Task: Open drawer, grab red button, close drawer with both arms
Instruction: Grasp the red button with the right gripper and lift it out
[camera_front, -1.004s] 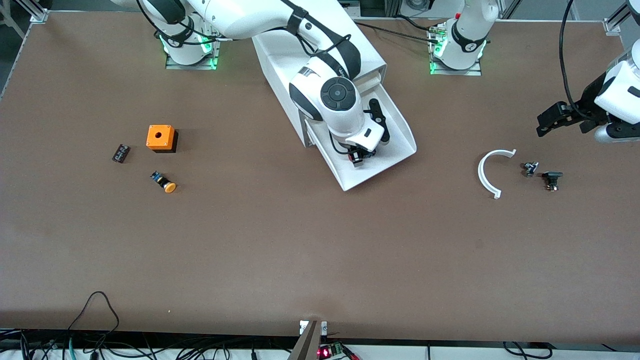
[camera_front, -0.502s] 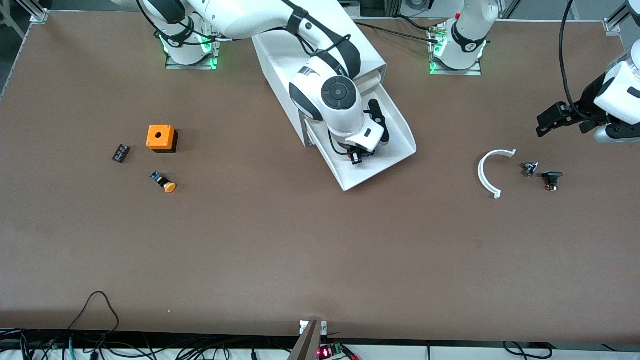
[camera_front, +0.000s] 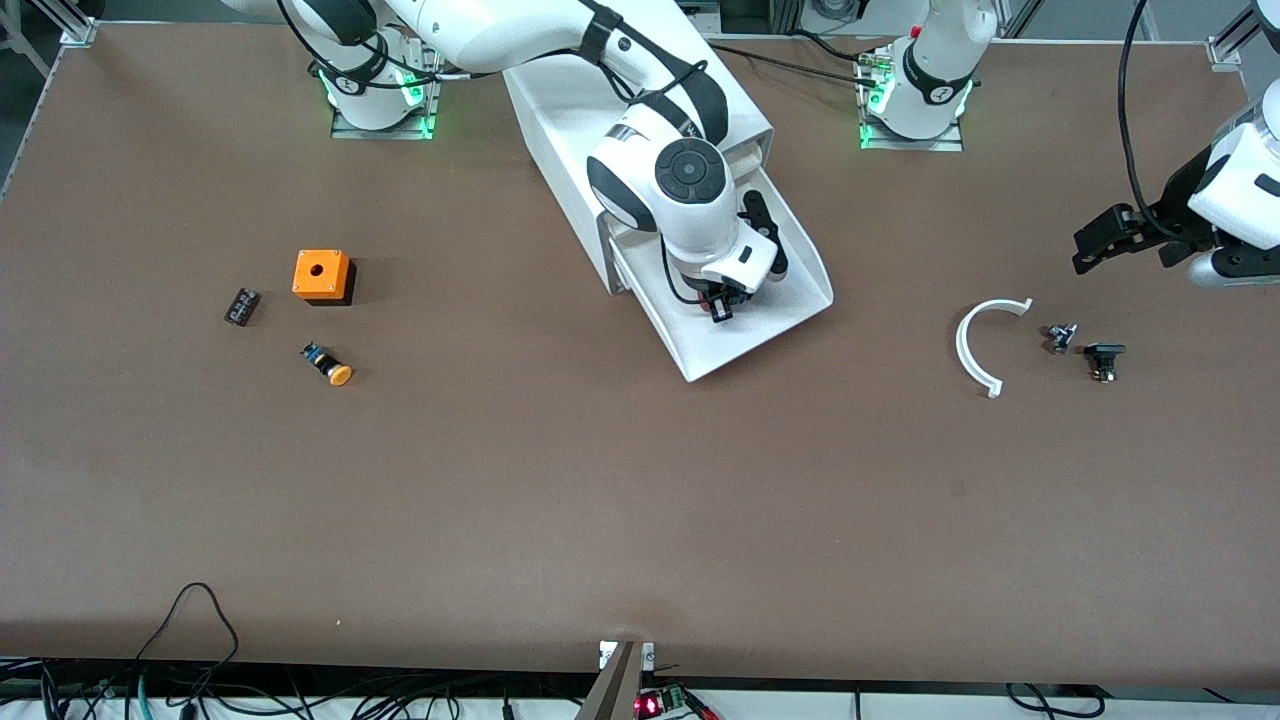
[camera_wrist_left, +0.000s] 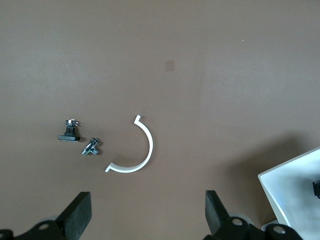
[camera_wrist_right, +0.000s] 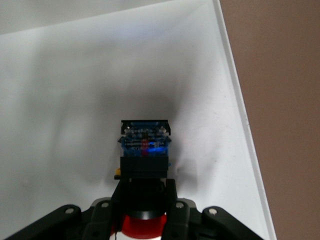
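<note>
Drawer (camera_front: 790, 300): lowest of the white cabinet (camera_front: 580, 130), pulled out onto the tabletop (camera_front: 640, 500).

Right gripper (camera_front: 722, 306): over the open drawer, fingers (camera_wrist_right: 172, 200) closed on the button (camera_wrist_right: 144, 150). The front view shows only a small dark shape under the wrist; the right wrist view shows the button's red cap between the fingers, its black body and blue base pointing away from the gripper above the drawer's white floor.

Left gripper (camera_front: 1090, 255): waiting in the air over the left arm's end of the tabletop, fingers (camera_wrist_left: 77, 215) spread wide, holding nothing. The spread is plain only in the left wrist view.

Below it on the tabletop: white curved strip (camera_front: 980, 345), small metal part (camera_front: 1060, 336), black part (camera_front: 1104, 358).

Toward the right arm's end, in the front view only: orange box (camera_front: 322, 275), orange-capped button (camera_front: 328, 364), small black block (camera_front: 241, 306).
</note>
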